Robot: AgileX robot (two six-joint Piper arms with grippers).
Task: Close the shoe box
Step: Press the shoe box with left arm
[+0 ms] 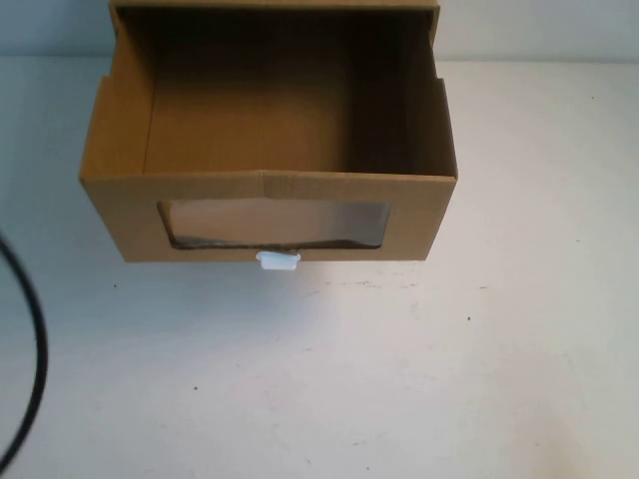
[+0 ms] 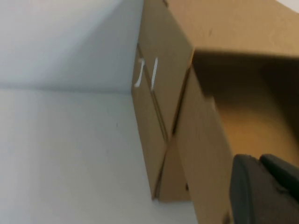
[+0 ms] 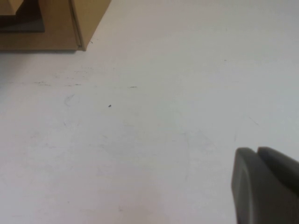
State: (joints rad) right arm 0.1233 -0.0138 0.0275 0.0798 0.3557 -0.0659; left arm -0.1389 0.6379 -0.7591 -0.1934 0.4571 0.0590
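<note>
The shoe box is brown cardboard and stands at the far middle of the table. Its drawer is pulled out toward me and looks empty. The drawer front has a wide clear window with a small white pull tab under it. Neither gripper shows in the high view. In the left wrist view my left gripper is shut and empty, close beside the drawer's side wall. In the right wrist view my right gripper is shut and empty over bare table, with the box's corner well away from it.
The white table stretches in front of the box. A black cable curves along the left edge of the high view. A pale wall stands behind the box.
</note>
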